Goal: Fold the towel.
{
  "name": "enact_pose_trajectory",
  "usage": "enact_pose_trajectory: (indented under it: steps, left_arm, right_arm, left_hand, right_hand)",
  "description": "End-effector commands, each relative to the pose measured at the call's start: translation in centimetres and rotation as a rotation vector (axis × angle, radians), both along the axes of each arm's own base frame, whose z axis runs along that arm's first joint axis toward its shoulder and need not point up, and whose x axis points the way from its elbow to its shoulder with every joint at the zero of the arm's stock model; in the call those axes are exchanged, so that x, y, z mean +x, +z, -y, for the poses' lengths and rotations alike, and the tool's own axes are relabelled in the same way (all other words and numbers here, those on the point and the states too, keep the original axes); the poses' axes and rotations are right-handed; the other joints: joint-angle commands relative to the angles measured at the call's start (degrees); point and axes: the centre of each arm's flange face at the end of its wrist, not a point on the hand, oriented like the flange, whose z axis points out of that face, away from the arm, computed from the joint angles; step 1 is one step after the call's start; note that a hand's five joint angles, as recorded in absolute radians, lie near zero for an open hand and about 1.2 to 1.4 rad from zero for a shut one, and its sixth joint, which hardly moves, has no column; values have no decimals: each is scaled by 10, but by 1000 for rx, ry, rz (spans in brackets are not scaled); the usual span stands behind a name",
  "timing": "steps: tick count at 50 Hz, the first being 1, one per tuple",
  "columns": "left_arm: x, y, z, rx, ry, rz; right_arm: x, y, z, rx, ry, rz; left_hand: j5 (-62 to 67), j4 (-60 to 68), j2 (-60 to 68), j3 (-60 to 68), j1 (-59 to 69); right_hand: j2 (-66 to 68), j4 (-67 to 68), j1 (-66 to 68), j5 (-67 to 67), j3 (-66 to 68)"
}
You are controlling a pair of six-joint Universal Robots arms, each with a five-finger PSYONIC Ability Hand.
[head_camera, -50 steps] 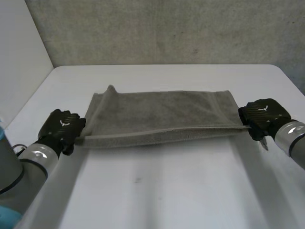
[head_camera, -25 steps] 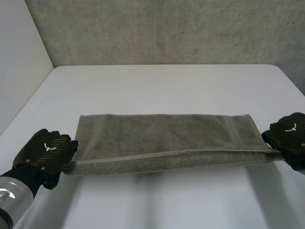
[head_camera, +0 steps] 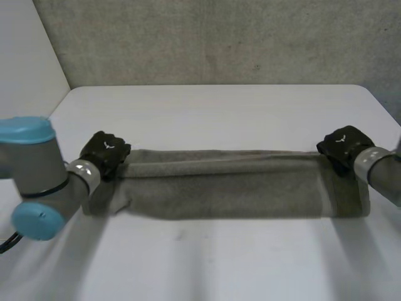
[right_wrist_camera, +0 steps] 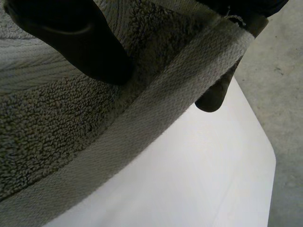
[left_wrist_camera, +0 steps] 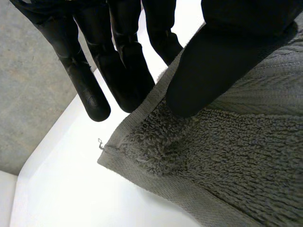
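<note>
The grey terry-cloth towel [head_camera: 232, 191] lies as a long folded band across the middle of the white counter [head_camera: 219, 110]. Bare surface is open both beyond it and in front of it, and its right end comes near the counter's side edge. The left robot hand [head_camera: 105, 149] pinches the towel's far left corner between thumb and fingers. The right robot hand [head_camera: 341, 144] pinches the far right corner. The pile is looped, with a flat woven hem.

Grey terry towel [head_camera: 232, 188], pulled out long.
It stretches as a narrow band across the middle of the white table [head_camera: 207, 113], far edge taut between both end corners, a lengthwise crease just below it, flat woven hems at the ends.
</note>
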Motion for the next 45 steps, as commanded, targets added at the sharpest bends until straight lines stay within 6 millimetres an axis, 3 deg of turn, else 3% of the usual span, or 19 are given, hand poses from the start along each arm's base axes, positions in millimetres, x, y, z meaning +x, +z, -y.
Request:
enact_pose_trajectory:
  steps: [1, 8, 19, 20, 21, 22, 23, 24, 29, 31, 32, 33, 34, 35, 37, 38, 40, 43, 45]
  left_arm:
    - [-13, -12, 30, -30, -11, -11]
    - [-26, -16, 51, -77, -31, -22]
    - [-34, -23, 64, -99, -35, -23]
    - [-34, -22, 65, -102, -34, -24]
    - [-34, -23, 66, -105, -30, -20]
    - [-34, -23, 66, -105, -30, -20]
    - [-34, -22, 67, -110, -28, -19]
    - [-34, -22, 67, -113, -30, -18]
    - [-33, -9, 71, -145, -14, -26]
    - [-33, -2, 72, -162, -8, -29]
    - [-33, 8, 72, -181, -4, -39]
    - [-33, 8, 72, -181, -4, -39]
    - [-32, 21, 71, -202, 2, -50]
    - [-32, 21, 71, -202, 2, -50]
    - [-31, 46, 66, -246, 2, -69]
    - [-31, 46, 66, -246, 2, -69]
    - [-30, 67, 55, -273, -1, -79]
    - [-25, 81, 37, -271, -2, -87]
    - [-22, 85, 26, -265, 0, -94]
  right_arm:
    - [8, -15, 25, -32, -22, -21]
    - [13, -20, 42, -69, -45, -30]
    - [22, -25, 57, -105, -34, -28]
    - [24, -26, 59, -110, -32, -29]
    - [24, -26, 59, -110, -32, -29]
    - [24, -24, 61, -120, -36, -28]
    - [25, -23, 64, -130, -44, -30]
    - [25, -23, 64, -130, -44, -30]
    - [29, -1, 71, -197, -69, -8]
    - [29, 25, 73, -243, -103, 66]
    - [29, 25, 73, -243, -104, 67]
    - [29, 42, 72, -267, -118, 122]
    - [28, 59, 70, -286, -129, 179]
    - [28, 59, 70, -286, -129, 180]
    - [24, 88, 64, -319, -152, 273]
    - [24, 88, 64, -319, -152, 274]
    - [22, 99, 59, -327, -156, 306]
    - [18, 120, 40, -337, -157, 340]
    - [15, 124, 31, -326, -163, 337]
  left_hand:
    - [107, 102, 102, 103, 117]
    - [107, 102, 102, 103, 117]
    - [107, 102, 102, 103, 117]
    - [64, 58, 59, 60, 74]
    - [-234, -240, -240, -238, -225]
    - [-237, -243, -243, -241, -227]
    - [-593, -598, -598, -597, -583]
    - [-556, -562, -561, -560, -546]
    - [-593, -598, -598, -597, -583]
    - [-593, -598, -598, -597, -583]
    - [-593, -598, -598, -597, -583]
    - [-593, -598, -598, -597, -583]
    - [-593, -598, -598, -597, -583]
    - [-593, -598, -598, -597, -583]
    - [-593, -598, -598, -597, -583]
    - [-593, -598, -598, -597, -583]
    - [-593, -598, -598, -597, -583]
    - [-593, -598, -598, -597, -583]
    - [-593, -598, -598, -597, -583]
  right_hand:
    - [36, 32, 33, 32, 42]
    - [36, 32, 33, 32, 42]
    - [36, 32, 33, 32, 42]
    - [36, 32, 33, 32, 42]
    - [36, 32, 33, 32, 42]
    - [-366, -371, -369, -371, -360]
    - [-664, -668, -667, -668, -658]
    - [-664, -668, -667, -668, -658]
    - [-664, -668, -667, -668, -658]
    - [-664, -668, -667, -668, -658]
    - [-664, -668, -667, -668, -658]
    - [-664, -668, -667, -668, -658]
    - [-664, -668, -667, -668, -658]
    - [-664, -668, -667, -668, -658]
    - [-664, -668, -667, -668, -658]
    - [-664, -668, -667, -668, -658]
    - [-664, -668, -667, -668, -658]
    - [-664, -668, -667, -668, -658]
    - [-664, -668, -667, -668, -658]
